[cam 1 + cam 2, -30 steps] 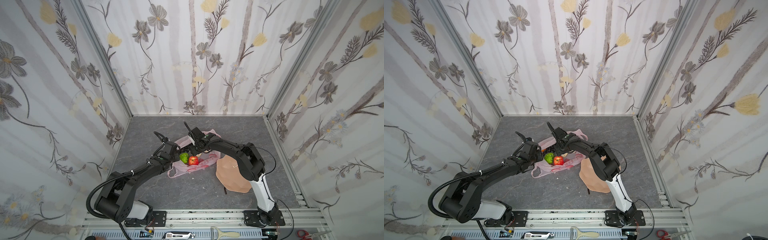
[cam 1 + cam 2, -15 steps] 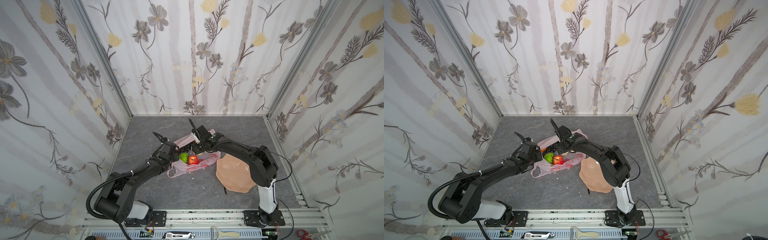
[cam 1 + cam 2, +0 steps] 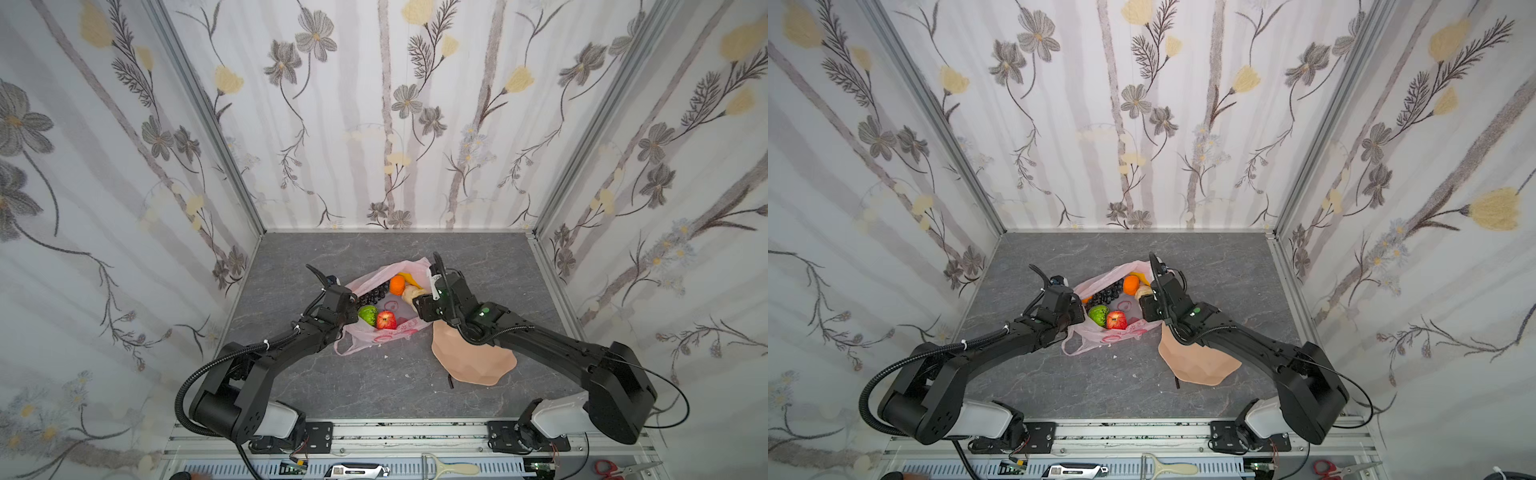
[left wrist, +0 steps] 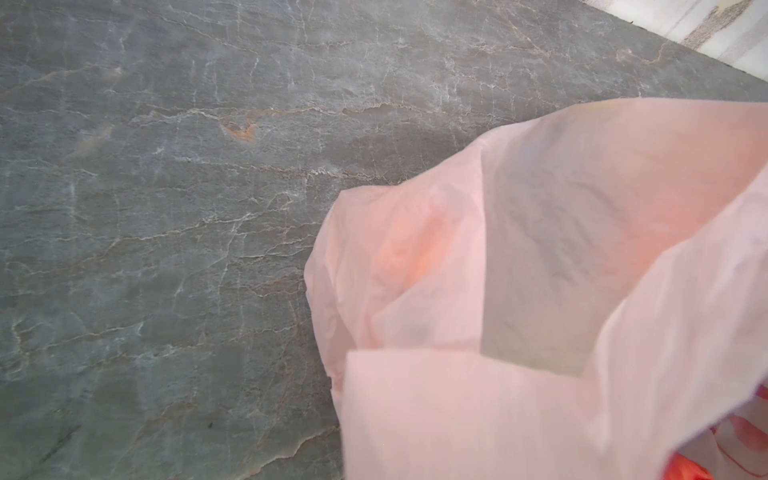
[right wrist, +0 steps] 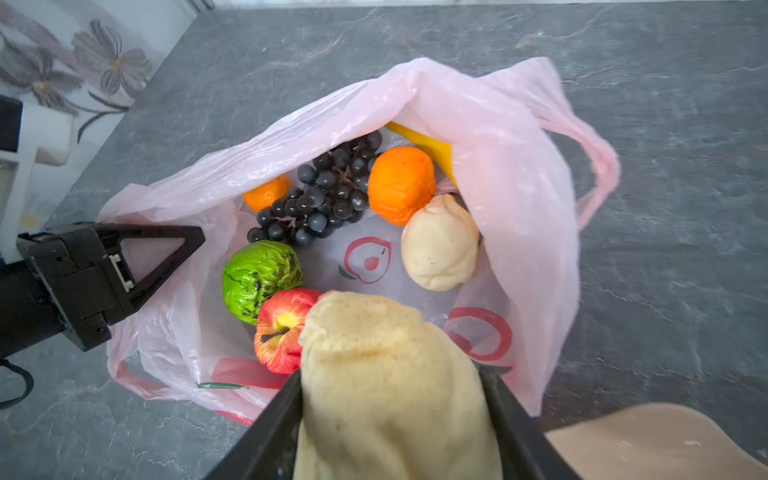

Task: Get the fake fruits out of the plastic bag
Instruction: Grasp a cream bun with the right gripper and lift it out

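On the grey marbled tabletop (image 3: 374, 386), a peach-pink wavy-edged dish (image 3: 473, 361) lies near right, beside the thin translucent pale-pink plastic bag (image 5: 519, 187) at centre. The left gripper (image 3: 349, 307) is pinched closed on the bag's left rim. The right gripper (image 5: 392, 386), jaws half apart, clamps a beige pear (image 5: 374, 332) above the bag's right edge. The other fake fruits (image 5: 324, 195) lie inside.

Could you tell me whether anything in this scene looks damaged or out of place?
Yes: the green fruit in the plastic bag looks crumpled, with dark scuffed patches, and a small dark stick lies loose beside the dish.
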`<state>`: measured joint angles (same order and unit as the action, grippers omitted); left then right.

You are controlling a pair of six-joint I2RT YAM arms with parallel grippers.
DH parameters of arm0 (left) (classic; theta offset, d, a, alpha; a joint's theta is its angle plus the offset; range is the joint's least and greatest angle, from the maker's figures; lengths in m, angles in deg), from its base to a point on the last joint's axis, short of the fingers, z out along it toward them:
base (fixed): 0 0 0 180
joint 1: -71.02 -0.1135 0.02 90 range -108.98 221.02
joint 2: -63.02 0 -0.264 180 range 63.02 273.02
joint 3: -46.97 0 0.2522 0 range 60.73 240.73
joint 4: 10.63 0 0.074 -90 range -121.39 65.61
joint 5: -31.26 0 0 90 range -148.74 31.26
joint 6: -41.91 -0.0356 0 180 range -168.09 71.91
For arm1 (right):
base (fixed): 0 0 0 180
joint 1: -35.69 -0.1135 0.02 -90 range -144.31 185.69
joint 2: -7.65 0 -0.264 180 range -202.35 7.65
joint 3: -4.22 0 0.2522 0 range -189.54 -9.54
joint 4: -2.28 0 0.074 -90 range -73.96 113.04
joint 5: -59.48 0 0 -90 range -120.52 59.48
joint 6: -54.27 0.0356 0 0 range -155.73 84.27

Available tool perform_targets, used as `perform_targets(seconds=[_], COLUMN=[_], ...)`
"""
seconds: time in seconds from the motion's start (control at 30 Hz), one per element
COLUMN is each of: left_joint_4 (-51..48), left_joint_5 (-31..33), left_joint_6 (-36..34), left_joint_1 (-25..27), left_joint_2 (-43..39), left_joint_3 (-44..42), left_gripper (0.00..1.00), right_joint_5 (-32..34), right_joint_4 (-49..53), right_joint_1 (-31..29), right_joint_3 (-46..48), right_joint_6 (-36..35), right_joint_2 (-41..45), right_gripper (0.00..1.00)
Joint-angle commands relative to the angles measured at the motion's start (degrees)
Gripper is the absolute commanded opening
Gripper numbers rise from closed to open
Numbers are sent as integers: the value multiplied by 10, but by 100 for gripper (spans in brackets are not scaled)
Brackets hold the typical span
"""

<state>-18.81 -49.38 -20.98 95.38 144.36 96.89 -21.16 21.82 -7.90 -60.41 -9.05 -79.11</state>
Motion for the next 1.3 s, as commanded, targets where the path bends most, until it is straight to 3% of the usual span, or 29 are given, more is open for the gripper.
perform_targets(seconds=[0.0,0.3,0.6,0.97,1.27], left_joint_4=[41,80,90,98,100], left_joint_5=[-3,-8,7,15,20], left_joint_6=[-11,-20,-22,-25,-26], left_joint_1=[-1,-2,-2,-2,-2], left_joint_2=[-4,-43,-74,-76,-75], left_joint_3=[-9,-44,-63,-68,-69], left_gripper=[3,4,5,6,7], right_joint_5=[59,132,196,257,266], right_joint_4=[-78,-193,-305,-364,-403], right_joint_1=[1,1,1,2,4], right_joint_3=[59,254,378,420,424], right_joint_6=[62,172,266,325,345], right_joint_2=[51,186,231,189,122], right_gripper=[48,45,45,47,48])
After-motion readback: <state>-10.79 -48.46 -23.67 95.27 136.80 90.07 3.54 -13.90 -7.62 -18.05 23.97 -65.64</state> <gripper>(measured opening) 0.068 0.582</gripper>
